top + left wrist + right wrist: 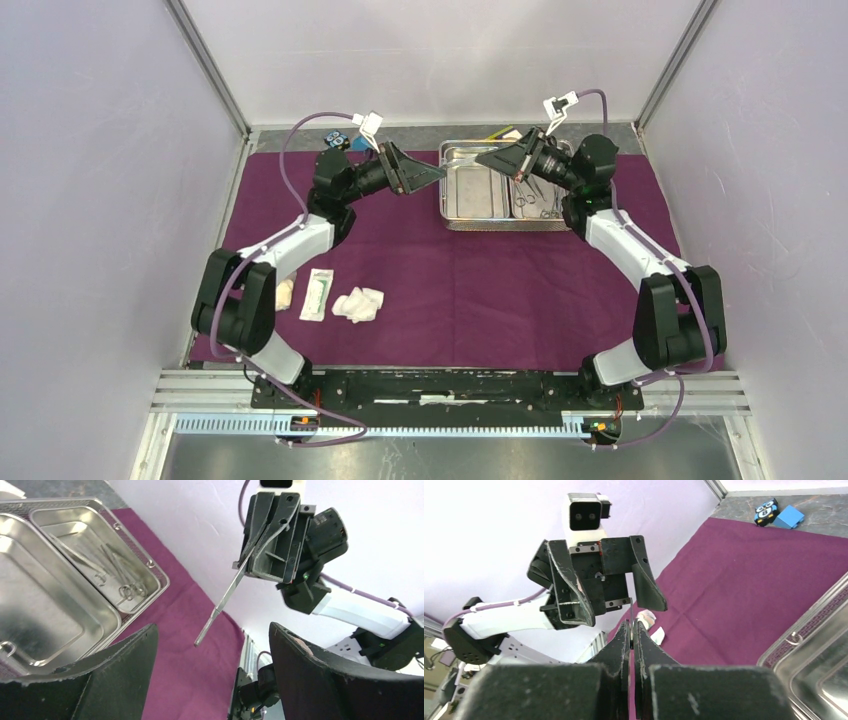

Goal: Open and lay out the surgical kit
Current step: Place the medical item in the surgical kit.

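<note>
Three views, and each one gives up something the others don't. Only the left wrist camera shows the tweezers (221,603) side-on. They're a slim steel strip pinched at the upper end by the right gripper (243,562), with the long axis running diagonally from upper right to lower left. The free tip is lowest, hanging in the air above the dark-purple cloth wrap (185,680), just off the corner of the steel tray (115,612). Same view also catches the clamps (117,567) lying in the tray's farther compartment. The left gripper (214,630) frames the bottom of that shot with its fingers (105,680) spread wide. The tweezers tip sits in the gap between them, touching neither.

Right wrist camera sees the tweezers edge-on instead — just a thin bright line coming up from between its own fingers, which are clamped tight on it. From here the tool points straight at the left gripper, whose jaws stand wide and face it. Off in the corner are the blue and black blocks (774,512) on the grey table past the cloth.

Top camera barely resolves the tweezers, just a thin bright strip between the grippers. It does give the layout though — both grippers nose to nose above the tray's left end at the far side of the cloth. The gauze wads (358,304) and the flat white packet (317,294) sit side by side near the left arm, well apart from the tray.
</note>
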`<state>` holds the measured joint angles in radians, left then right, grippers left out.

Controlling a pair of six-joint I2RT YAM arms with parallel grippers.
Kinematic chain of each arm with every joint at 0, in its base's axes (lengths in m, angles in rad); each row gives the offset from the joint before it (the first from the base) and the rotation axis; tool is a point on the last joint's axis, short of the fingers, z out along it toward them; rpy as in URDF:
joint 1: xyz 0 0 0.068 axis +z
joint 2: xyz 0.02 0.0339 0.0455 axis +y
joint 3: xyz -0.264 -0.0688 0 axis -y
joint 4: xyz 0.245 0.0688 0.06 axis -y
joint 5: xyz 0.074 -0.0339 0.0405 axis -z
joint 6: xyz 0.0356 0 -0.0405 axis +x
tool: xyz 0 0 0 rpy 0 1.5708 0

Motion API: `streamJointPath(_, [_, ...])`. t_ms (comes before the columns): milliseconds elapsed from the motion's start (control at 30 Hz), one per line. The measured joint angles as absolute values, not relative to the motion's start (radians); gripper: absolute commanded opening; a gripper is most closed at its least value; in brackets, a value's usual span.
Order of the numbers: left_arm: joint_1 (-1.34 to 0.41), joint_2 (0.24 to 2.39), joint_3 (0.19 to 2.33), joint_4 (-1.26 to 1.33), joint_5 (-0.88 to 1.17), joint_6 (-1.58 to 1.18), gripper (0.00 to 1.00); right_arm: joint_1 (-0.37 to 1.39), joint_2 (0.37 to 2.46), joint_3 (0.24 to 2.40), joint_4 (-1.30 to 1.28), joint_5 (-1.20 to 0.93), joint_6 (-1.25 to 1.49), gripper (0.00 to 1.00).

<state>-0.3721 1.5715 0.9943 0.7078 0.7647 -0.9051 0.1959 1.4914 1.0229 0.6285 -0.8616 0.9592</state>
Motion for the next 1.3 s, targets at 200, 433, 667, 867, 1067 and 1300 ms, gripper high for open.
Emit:
streamJointPath(200, [-0.380, 1.639, 0.996, 0.867, 0.767, -1.011, 0.77, 0.194, 1.491, 0.967, 0.773, -0.860, 1.073, 0.00])
streamJointPath(433, [-0.386, 1.665, 1.002, 0.960, 0.770, -1.072, 0.51, 0.194, 1.491, 0.924, 0.862, -0.857, 1.126, 0.00])
streamJointPath(667, [-0.393, 1.676, 1.022, 0.983, 0.793, -1.082, 0.35, 0.194, 1.491, 0.913, 0.868, -0.853, 1.124, 0.00])
streamJointPath(867, [-0.395, 1.678, 1.022, 0.978, 0.798, -1.082, 0.20, 0.194, 1.491, 0.907, 0.870, -0.852, 1.120, 0.00])
streamJointPath(1067, [-0.395, 1.692, 1.039, 0.978, 0.817, -1.083, 0.08, 0.189, 1.491, 0.906, 0.860, -0.853, 1.109, 0.00])
streamJointPath(1300, [-0.395, 1.692, 1.043, 0.955, 0.826, -1.081, 0.02, 0.189, 1.491, 0.907, 0.841, -0.861, 1.053, 0.30])
